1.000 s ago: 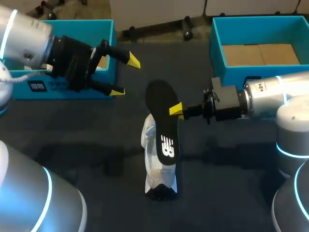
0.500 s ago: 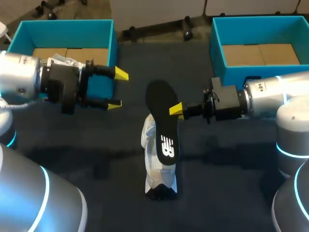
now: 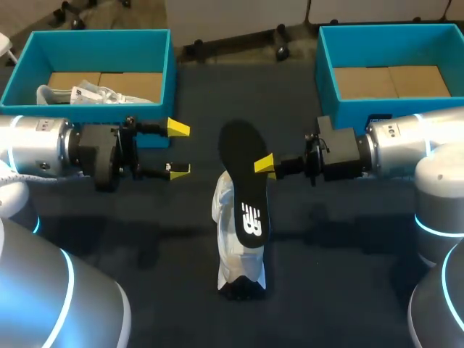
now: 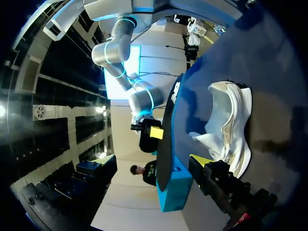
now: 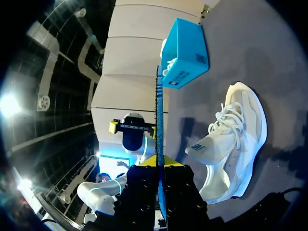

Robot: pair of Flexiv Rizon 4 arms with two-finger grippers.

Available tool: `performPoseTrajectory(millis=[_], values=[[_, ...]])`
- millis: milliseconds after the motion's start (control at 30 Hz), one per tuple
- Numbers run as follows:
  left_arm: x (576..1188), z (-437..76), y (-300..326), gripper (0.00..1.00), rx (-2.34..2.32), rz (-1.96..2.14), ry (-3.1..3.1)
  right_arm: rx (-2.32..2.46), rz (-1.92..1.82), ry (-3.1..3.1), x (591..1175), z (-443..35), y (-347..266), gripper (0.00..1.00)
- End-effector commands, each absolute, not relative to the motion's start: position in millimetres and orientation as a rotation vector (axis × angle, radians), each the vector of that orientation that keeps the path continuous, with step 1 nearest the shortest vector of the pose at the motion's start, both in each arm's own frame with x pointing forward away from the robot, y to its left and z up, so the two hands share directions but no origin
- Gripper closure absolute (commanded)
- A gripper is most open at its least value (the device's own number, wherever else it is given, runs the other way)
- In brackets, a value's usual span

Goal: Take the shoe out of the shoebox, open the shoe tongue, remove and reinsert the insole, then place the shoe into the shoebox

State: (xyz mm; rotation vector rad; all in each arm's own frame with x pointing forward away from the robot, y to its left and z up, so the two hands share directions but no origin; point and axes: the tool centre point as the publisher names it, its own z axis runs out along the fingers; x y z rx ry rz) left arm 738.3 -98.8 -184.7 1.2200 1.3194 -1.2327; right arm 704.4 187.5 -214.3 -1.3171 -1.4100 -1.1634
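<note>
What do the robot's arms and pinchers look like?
Both arms are fat, round silver tubes: the left arm and the right arm. Thin glowing blue rings circle their joints. Near each wrist the silver turns into a chunky black part. The left gripper and right gripper have slim black fingers with bright yellow pointed tips.

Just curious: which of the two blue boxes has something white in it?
The left box: white stuff lies inside it. The right box shows only its brown floor.
</note>
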Motion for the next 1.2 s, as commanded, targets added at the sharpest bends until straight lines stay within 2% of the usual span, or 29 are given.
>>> performPoseTrajectory(millis=[33, 367, 1033, 1133, 1200], values=[[740.3, -185.0, -99.9, 0.0, 1.225, -1.233, 1.318, -1.319, -1.164, -1.411, 704.2, -215.1, 189.6, 1.0], [748.8, -203.6, -128.0, 0.0, 1.156, -1.206, 1.3, -1.287, -1.199, -1.366, 707.4, -212.5, 199.6, 1.0], [751.2, -207.4, -166.8, 0.0, 1.123, -1.158, 1.269, -1.311, -1.292, -1.286, 698.0, -211.2, 205.0, 1.0], [752.9, -209.2, -169.5, 0.11, 1.104, -1.141, 1.262, -1.306, -1.296, -1.281, 698.1, -211.5, 207.5, 1.0], [753.6, -210.3, -171.2, 0.25, 1.094, -1.14, 1.256, -1.303, -1.296, -1.279, 698.2, -211.2, 208.8, 1.0]])
